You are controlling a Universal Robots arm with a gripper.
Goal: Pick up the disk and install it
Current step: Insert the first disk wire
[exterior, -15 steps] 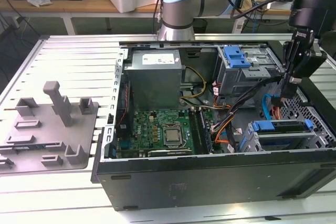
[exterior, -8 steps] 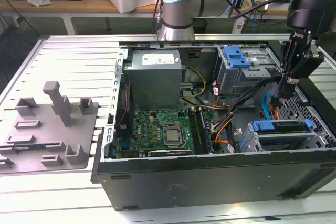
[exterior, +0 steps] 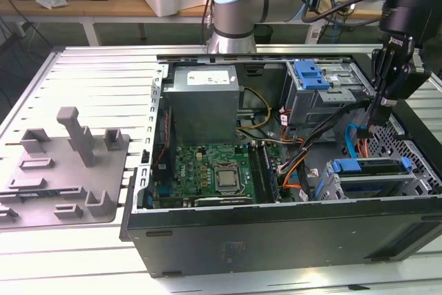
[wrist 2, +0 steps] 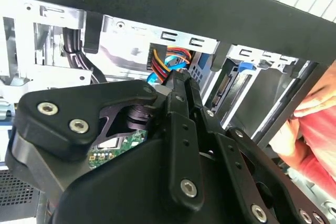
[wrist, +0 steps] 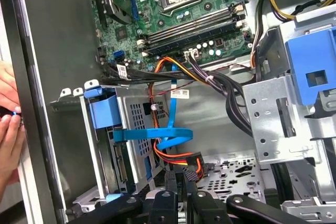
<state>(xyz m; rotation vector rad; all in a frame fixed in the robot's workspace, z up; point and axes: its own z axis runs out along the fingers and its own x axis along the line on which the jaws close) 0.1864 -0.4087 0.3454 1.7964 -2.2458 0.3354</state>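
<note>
While the disk (exterior: pixel 366 166) sits caged at the exterior view's lower right, tool (exterior: pixel 377 114) hovers above it, pinched closed on what looks like a black cable connector; I'd keep the other cables (wrist: pixel 157 134) clear of it.

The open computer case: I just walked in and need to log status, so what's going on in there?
The arm's gripper hangs inside the open computer case, over the cables beside the drive cage on the exterior view's right. The blue-framed disk appears to sit in that cage, apart from the gripper. In the first wrist view a person's hand rests at the case's edge.
</note>
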